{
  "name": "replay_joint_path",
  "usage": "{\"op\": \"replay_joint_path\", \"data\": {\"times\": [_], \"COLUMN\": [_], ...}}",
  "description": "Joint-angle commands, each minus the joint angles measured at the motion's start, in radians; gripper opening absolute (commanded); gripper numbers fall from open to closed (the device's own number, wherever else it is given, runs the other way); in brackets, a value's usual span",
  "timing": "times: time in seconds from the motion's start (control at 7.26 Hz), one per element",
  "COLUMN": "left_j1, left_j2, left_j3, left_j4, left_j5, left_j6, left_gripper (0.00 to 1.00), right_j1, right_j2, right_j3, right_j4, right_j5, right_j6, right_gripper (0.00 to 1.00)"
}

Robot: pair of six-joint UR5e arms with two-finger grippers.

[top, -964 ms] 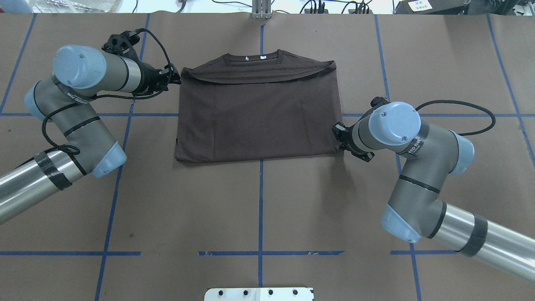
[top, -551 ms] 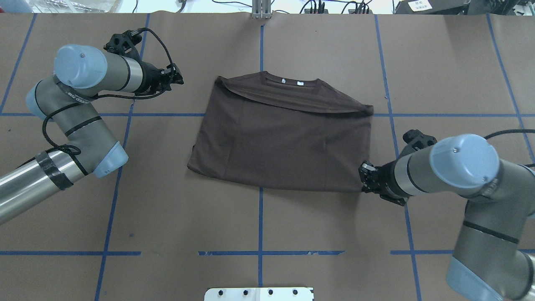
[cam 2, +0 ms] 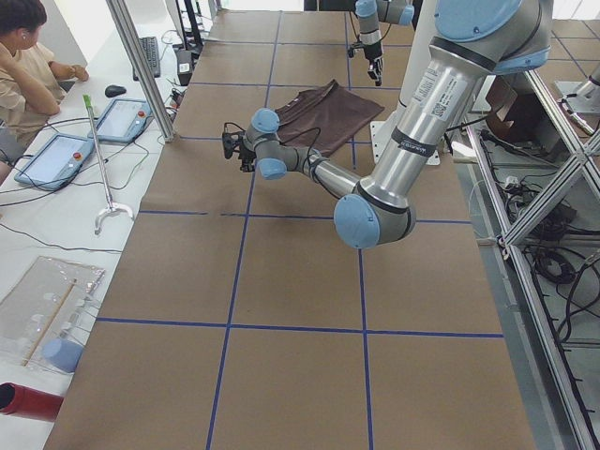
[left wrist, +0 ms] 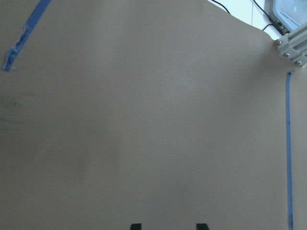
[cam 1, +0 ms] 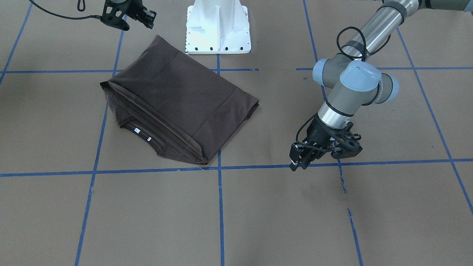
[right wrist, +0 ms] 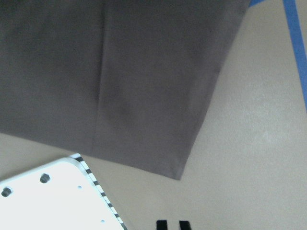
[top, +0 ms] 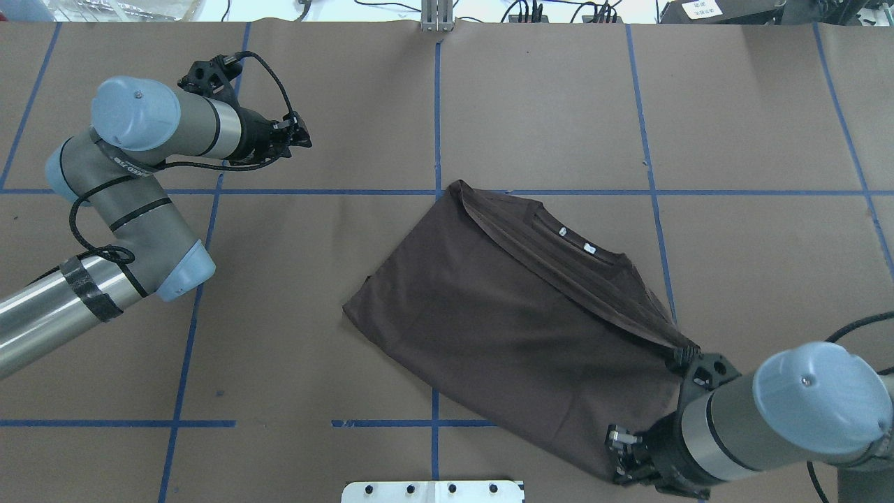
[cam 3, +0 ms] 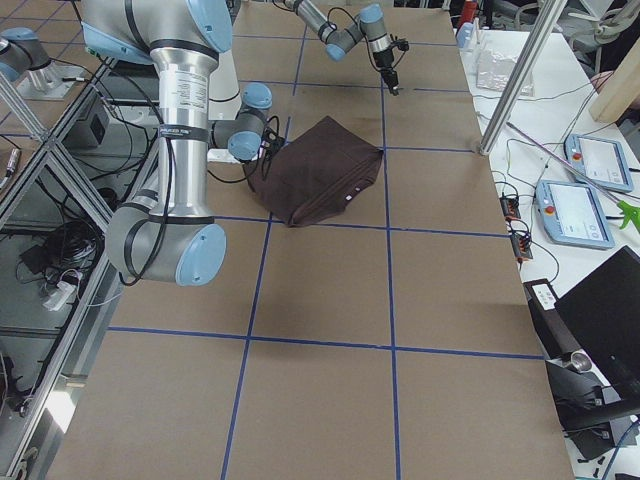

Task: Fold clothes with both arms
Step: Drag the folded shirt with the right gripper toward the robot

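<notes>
Close to the base (top: 433, 490), on the robot's right half of the desk (top: 545, 105), the shirt (top: 517, 328) is being shown lying folded into a rough rectangle and turned askew to the blue tape lines (top: 314, 191). Its collar (top: 576, 242), carrying two small white labels (top: 590, 247), is being shown along the folded edge facing away from the robot. The right pincer (top: 618, 457) is being held just beside the shirt's near right corner, at the edge of the cloth. From the right wrist, its fingertips (right wrist: 161, 224) are being seen clenched almost together, with only bare desk in the slim gap between them and the shirt's corner lying ahead of them, so no cloth is being gripped. The left pincer (top: 306, 137) is being held over bare desk at the far left, well apart from the shirt. From the left wrist, its fingertips (left wrist: 135, 226) are being seen partly open, released, with nothing but brown paper between them. A person (cam 2: 23, 66) is being shown seated beyond the desk.
</notes>
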Motion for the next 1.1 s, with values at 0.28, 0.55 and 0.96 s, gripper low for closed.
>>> {"op": "replay_joint_path", "data": {"times": [0.28,0.55,0.96], "left_j1": [0.115,0.329,0.392], "left_j2": [0.155,0.25,0.186], "left_j3": [-0.303,-0.387,-0.367], "left_j4": [0.014,0.034,0.193], "left_j5": [-0.116,0.091,0.129], "left_j6": [-0.257,-0.345,-0.334], "left_gripper": [0.5,0.5,0.5], "right_j1": [0.147,0.24,0.25], "right_j2": [0.013,0.062,0.067], "right_j3": [0.007,0.001,-0.002], "right_j4": [0.0,0.003,0.001], "right_j5": [-0.128,-0.205,-0.23], "right_j6": [-0.001,-0.001,0.0], "right_gripper": [1.0,1.0,1.0]}}
